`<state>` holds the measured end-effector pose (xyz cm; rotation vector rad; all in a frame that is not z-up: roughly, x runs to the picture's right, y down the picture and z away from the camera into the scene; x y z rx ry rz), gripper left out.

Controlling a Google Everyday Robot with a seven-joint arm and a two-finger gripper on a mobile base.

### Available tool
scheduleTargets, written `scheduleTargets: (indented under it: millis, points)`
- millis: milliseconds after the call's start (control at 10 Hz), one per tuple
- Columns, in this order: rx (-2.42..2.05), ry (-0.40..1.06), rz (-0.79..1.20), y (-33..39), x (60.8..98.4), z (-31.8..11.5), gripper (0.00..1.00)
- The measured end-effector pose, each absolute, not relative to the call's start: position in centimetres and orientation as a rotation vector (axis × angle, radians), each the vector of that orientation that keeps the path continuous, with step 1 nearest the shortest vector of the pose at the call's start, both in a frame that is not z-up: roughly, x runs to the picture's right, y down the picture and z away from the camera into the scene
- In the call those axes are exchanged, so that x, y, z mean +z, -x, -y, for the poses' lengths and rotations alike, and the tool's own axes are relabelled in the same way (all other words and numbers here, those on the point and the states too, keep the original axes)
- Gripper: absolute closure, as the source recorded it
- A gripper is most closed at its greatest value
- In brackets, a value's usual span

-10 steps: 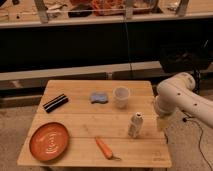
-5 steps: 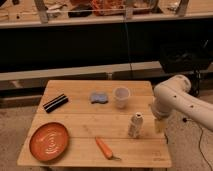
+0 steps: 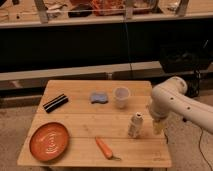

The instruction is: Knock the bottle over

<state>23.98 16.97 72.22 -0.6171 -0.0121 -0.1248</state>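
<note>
The bottle (image 3: 135, 125) is small and whitish-grey with a narrow white neck. It stands upright on the wooden table (image 3: 80, 117), near the front right. My gripper (image 3: 158, 127) hangs down from the white arm (image 3: 172, 102) just to the right of the bottle, close beside it at about its height. A small gap seems to lie between them.
A translucent white cup (image 3: 121, 97) stands behind the bottle, with a blue-grey sponge (image 3: 99, 97) to its left. A black bar (image 3: 55, 103) lies at the back left, an orange plate (image 3: 49, 141) at the front left, and a carrot at the front. The table's right edge is near the gripper.
The arm has shifted a little down and to the left, bringing the gripper closer to the bottle. The bottle still stands upright in the same place.
</note>
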Motion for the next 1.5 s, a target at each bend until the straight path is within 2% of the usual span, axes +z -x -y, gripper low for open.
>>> scheduleTargets:
  millis: [300, 400, 500, 800, 1000, 1500]
  points:
    - [-0.149, 0.619, 0.017, -23.5, 72.2, -17.2, 0.36]
    - [-0.155, 0.619, 0.018, -23.4, 72.2, -17.3, 0.45]
    - [-0.167, 0.62, 0.02, -23.2, 72.1, -17.4, 0.48]
    - [-0.206, 0.622, 0.034, -22.4, 72.2, -17.5, 0.34]
    - [-0.242, 0.625, 0.049, -21.5, 72.3, -17.5, 0.39]
    - [-0.319, 0.636, 0.082, -16.8, 72.2, -17.8, 0.88]
